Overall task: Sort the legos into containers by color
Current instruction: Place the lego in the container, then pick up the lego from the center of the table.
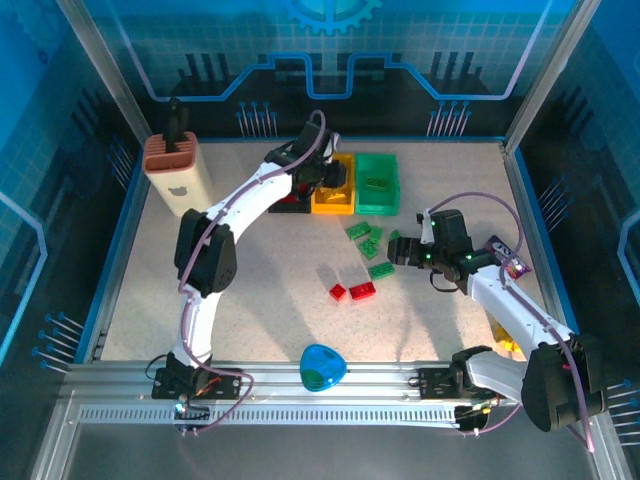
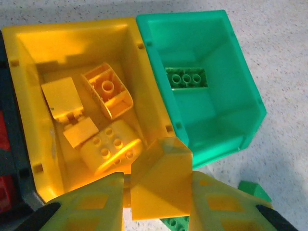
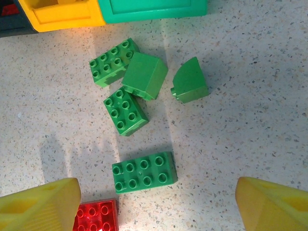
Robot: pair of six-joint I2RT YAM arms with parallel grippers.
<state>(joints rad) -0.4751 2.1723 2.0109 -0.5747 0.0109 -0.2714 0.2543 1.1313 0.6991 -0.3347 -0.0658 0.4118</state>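
At the lower edge of the left wrist view, the left end effector [image 2: 158, 208] pinches a yellow lego [image 2: 161, 180] over the yellow container [image 2: 72, 38]. Right end effector [image 3: 156, 204] hangs spread above 5 green legos [image 3: 126, 110] lying mid-frame on the desk [image 3: 250, 120].

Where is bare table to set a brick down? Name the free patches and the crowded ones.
Free: table between left arm and red legos; far right corner beside green bin. Crowded: green legos near the right hand.
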